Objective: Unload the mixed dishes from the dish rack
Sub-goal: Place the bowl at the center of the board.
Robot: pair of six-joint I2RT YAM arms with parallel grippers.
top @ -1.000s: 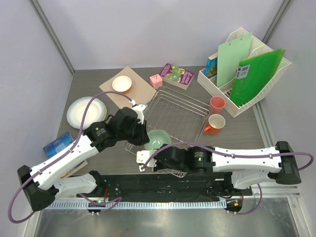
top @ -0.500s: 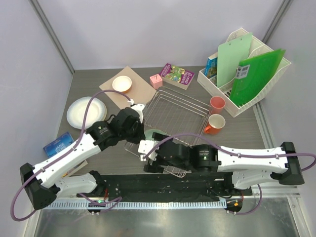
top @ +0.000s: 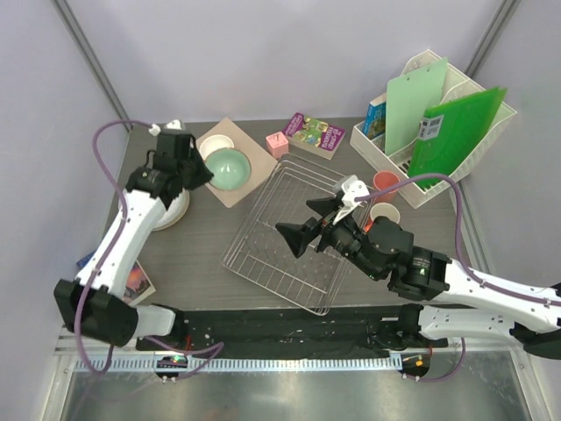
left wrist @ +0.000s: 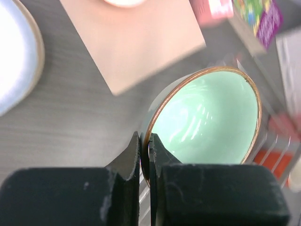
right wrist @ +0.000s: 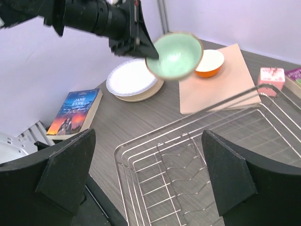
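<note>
- The left gripper point(left wrist: 145, 141) pinches the mint-green bowl point(left wrist: 207, 122) by a thin bit of rim. The bowl hangs tilted in the air over the tan board point(top: 259, 154), just beside the orange bowl point(right wrist: 210, 63).
- With so little rim held, I'd worry that the bowl slips or swings out of the pinch.
- Lowered carelessly, it could knock the orange bowl or land half off the board's edge.
- The right gripper point(right wrist: 150, 169) has its jaws spread wide, holding nothing, above the dish rack point(top: 289, 241), which looks empty.
- If it drops lower, a finger could catch the wires and drag the rack.
</note>
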